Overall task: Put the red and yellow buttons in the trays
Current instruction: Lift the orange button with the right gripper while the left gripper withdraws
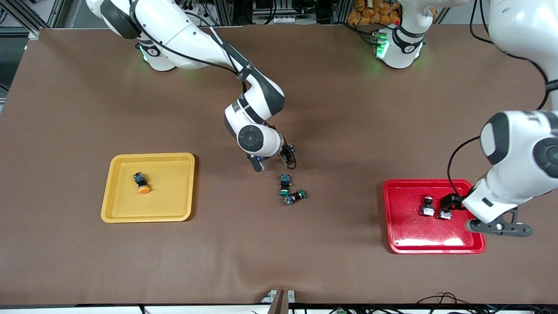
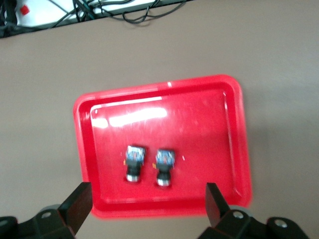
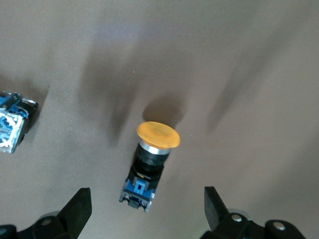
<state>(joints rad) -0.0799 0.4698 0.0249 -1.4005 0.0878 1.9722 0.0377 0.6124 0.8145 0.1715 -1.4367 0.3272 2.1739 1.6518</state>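
An orange-yellow-capped button (image 3: 149,162) lies on its side on the brown table; my right hand hides it in the front view. My right gripper (image 1: 273,160) (image 3: 148,206) is open just above it, one finger on each side of its blue-grey base, not touching. A second orange-capped button (image 1: 141,183) lies in the yellow tray (image 1: 114,205). Two buttons (image 1: 427,206) (image 1: 444,213) lie side by side in the red tray (image 1: 405,242) (image 2: 209,114); they also show in the left wrist view (image 2: 134,163) (image 2: 164,167). My left gripper (image 1: 457,203) (image 2: 148,204) is open and empty above the red tray.
Two green-capped buttons (image 1: 285,185) (image 1: 295,196) lie together mid-table, just nearer the front camera than my right gripper; one blue-grey base (image 3: 12,122) shows at the edge of the right wrist view. The table's edge with cables (image 2: 99,12) runs close to the red tray.
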